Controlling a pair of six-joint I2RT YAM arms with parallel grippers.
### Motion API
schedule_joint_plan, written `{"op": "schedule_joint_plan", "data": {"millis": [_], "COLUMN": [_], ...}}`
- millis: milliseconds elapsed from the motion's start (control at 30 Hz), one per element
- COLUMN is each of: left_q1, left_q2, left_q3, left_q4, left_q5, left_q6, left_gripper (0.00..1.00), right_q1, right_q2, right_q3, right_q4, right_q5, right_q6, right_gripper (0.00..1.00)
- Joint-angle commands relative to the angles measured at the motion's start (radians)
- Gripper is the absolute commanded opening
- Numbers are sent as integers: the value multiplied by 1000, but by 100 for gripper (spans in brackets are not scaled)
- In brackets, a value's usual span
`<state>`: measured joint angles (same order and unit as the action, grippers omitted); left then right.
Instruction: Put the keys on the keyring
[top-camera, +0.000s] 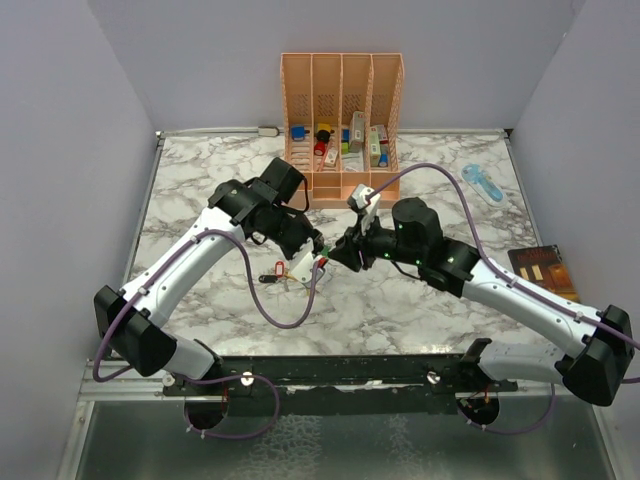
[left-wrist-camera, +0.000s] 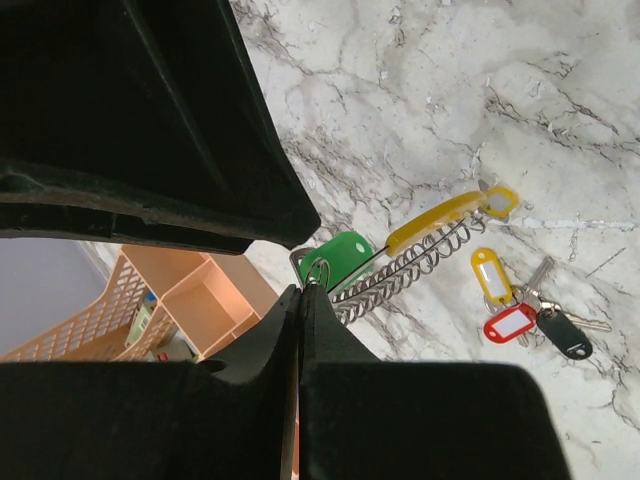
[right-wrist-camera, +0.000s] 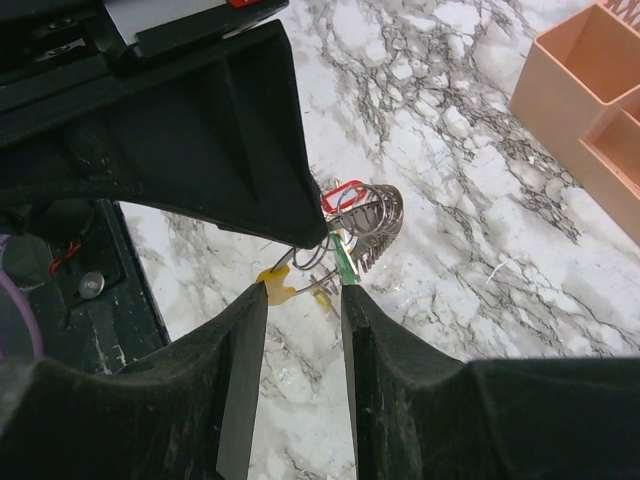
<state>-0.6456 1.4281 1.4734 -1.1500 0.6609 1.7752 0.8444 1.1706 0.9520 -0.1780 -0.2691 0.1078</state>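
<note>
Peach organizer (top-camera: 300, 80) has small coloured oddments in its rear slots, and both grippers meet just in front of it. Left gripper (left-wrist-camera: 300, 295) fingers are pressed together, pinching the green key (left-wrist-camera: 340, 258) by its ring, likely to steady it at the keyring (left-wrist-camera: 440, 213). Right gripper (right-wrist-camera: 303, 290) fingers are spread around the green tag, apparently ready to grasp; the other keys (left-wrist-camera: 510, 323) lie farther from the organizer.

L arm (top-camera: 190, 265) & R arm (top-camera: 520, 300): white links, blk joints, purple cables (top-camera: 262, 300).
</note>
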Motion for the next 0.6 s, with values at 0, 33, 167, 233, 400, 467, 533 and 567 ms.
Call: {"op": "schedule_joint_plan", "data": {"millis": [0,33,167,233,400,467,533,567], "left_q1": [-16,-19,-23,-25,-28,-29,-32,-32], "left_q2": [9,9,11,11,11,14,14,14], "left_q3": [30,30,31,30,34,40,45,47], "left_q4": [33,38,48,48,54,54,55,55], "left_q5": [-34,-37,-42,-45,-37,-34,-29,-26], "left_q6": [2,-3,-20,-22,-33,-38,-45,-49], "left_gripper": [0,0,0,0,0,0,0,0], "right_q1": [7,7,7,7,7,8,7,8], "right_q2": [16,20,32,37,47,49,50,53], "right_q3": [24,22,25,25,22,25,29,30], "right_q4": [49,52,64,66,64,69,72,71], "right_q5": [-37,-39,-54,-55,-53,-50,-46,-43], "right_q6": [16,16,18,18,13,13,9,6], "right_gripper": [36,36,33,33,31,31,31,31]}}
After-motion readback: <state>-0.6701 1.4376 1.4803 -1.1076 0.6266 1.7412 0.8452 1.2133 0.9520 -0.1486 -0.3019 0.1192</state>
